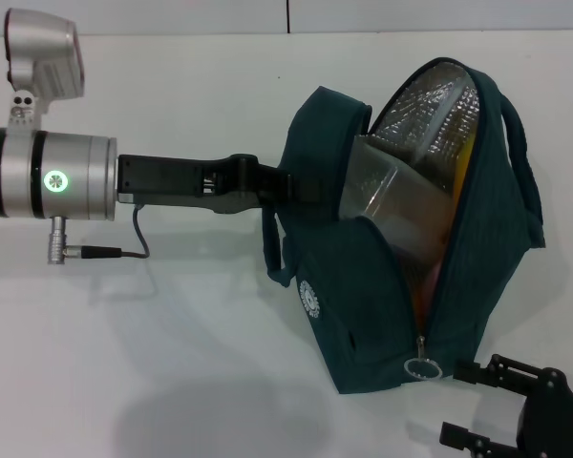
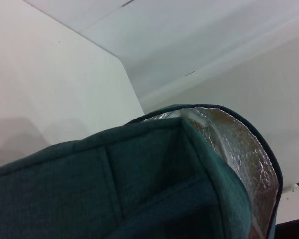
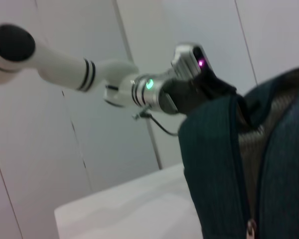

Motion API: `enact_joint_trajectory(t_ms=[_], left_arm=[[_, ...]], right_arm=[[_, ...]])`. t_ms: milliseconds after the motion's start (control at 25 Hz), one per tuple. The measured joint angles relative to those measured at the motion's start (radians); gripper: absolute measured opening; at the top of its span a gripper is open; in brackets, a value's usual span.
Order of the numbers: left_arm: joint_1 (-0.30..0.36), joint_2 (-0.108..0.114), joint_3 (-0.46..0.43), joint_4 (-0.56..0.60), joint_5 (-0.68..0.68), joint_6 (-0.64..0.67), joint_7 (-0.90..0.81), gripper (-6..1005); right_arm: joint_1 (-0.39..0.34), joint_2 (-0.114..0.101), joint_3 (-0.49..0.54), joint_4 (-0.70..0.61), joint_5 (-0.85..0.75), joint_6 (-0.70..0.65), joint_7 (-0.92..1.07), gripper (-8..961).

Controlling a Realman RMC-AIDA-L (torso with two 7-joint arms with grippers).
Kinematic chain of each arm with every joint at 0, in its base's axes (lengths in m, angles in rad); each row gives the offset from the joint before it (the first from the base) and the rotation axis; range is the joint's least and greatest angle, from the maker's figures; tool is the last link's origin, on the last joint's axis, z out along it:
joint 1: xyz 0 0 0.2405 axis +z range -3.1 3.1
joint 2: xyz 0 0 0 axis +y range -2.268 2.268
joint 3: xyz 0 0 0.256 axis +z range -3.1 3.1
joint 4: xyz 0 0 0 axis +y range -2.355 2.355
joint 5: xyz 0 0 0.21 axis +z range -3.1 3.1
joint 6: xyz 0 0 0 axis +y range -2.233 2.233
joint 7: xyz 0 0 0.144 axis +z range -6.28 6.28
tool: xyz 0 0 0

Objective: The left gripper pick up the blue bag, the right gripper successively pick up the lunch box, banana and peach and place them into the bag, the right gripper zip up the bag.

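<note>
On the white table [image 1: 124,363] the left gripper [image 1: 301,186] clamps the blue bag [image 1: 363,315] upright with the lunch box [image 1: 387,191] inside, so packing looks done; the right gripper [image 1: 477,405], fingers spread, moves toward the zipper pull [image 1: 422,367], zipping left.

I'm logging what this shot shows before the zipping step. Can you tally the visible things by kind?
Bags: 1, the blue bag, unzipped, silver lining showing
Lunch boxes: 1, the clear lunch box inside the bag
Zipper pulls: 1, the ring pull at the low end of the zip
Grippers: 2, left gripper holding the bag's edge, right gripper near the pull
Total: 5
</note>
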Motion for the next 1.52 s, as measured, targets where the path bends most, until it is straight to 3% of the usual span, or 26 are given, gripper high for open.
enact_joint_trajectory(t_ms=[1360, 1520], left_arm=[[0.004, -0.003, -0.005, -0.002, -0.001, 0.000, 0.013, 52], [0.007, -0.003, -0.005, -0.002, -0.001, 0.000, 0.016, 52]], right_arm=[[0.113, 0.017, -0.042, 0.078, 0.033, 0.099, 0.000, 563], [0.113, 0.016, -0.042, 0.082, 0.058, 0.105, 0.003, 405]])
